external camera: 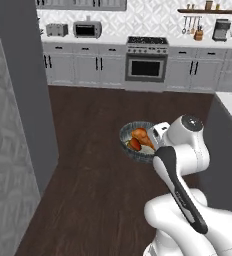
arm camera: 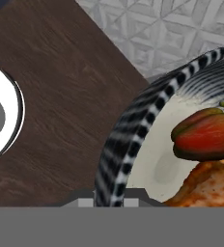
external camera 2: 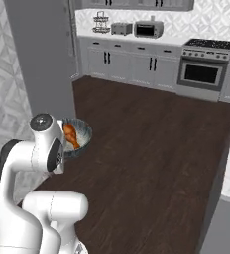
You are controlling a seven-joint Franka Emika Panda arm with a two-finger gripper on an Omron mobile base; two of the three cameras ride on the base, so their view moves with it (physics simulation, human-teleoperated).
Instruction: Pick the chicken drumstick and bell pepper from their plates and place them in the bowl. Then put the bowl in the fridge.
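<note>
The hand (arm camera: 109, 200) is pinched tight on the rim of the bowl (arm camera: 133, 120) and holds it up in the air, over the dark wood floor (external camera: 88, 125). The hand grips just one side of the bowl, so the rest of it hangs out past the hand.

Inside the bowl lie the chicken drumstick (arm camera: 208, 185) and the bell pepper (arm camera: 205, 135). They touch each other, with the pepper resting by the drumstick. Both foods are in, so I think the part left is taking the bowl to the fridge (external camera 2: 45, 54). The tall grey fridge stands near the arm, on its left side. Its side wall faces us, and I cannot tell if a door is open.

What could go wrong? The grip is only on a thin edge. If the arm swings fast or tips the bowl, the food could roll out onto the floor. The bowl could also slip from the hand. If the arm turns too close to the fridge, the bowl could bump its wall and spill.
</note>
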